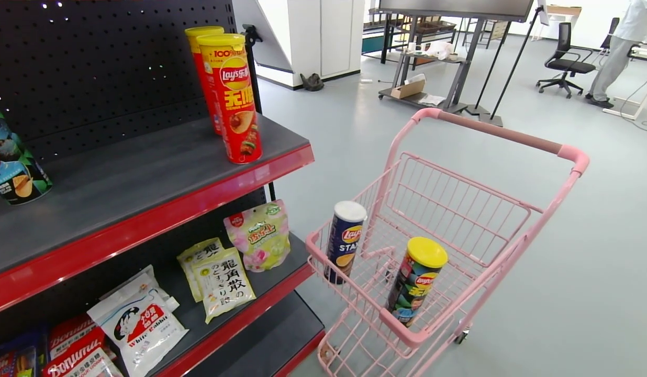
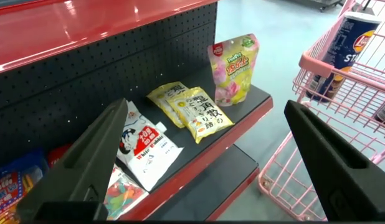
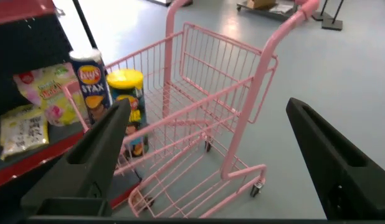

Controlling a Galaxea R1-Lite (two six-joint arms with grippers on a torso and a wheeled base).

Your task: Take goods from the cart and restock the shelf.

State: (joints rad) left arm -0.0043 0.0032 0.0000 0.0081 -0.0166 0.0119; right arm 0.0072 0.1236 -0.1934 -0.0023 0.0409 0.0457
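Though upright for easy grasping, not yet lifted from the cart [image 1: 504,133].
Blue can [image 1: 344,241], yellow-lidded can [image 1: 415,280] at 4 o'clock; left tool [image 2: 205,106], right tool [image 3: 208,102] spread, empty; shelf [image 1: 145,173] at 10 o'clock.

This looks like a small shop set up inside an office. On the left, a red-edged shelf [image 1: 119,178] holds chip cans [image 1: 237,99] and snack bags [image 1: 222,283]. A pink cart [image 1: 501,132] stands right. Far off are an office chair [image 1: 564,60] and a big screen [image 1: 454,6].
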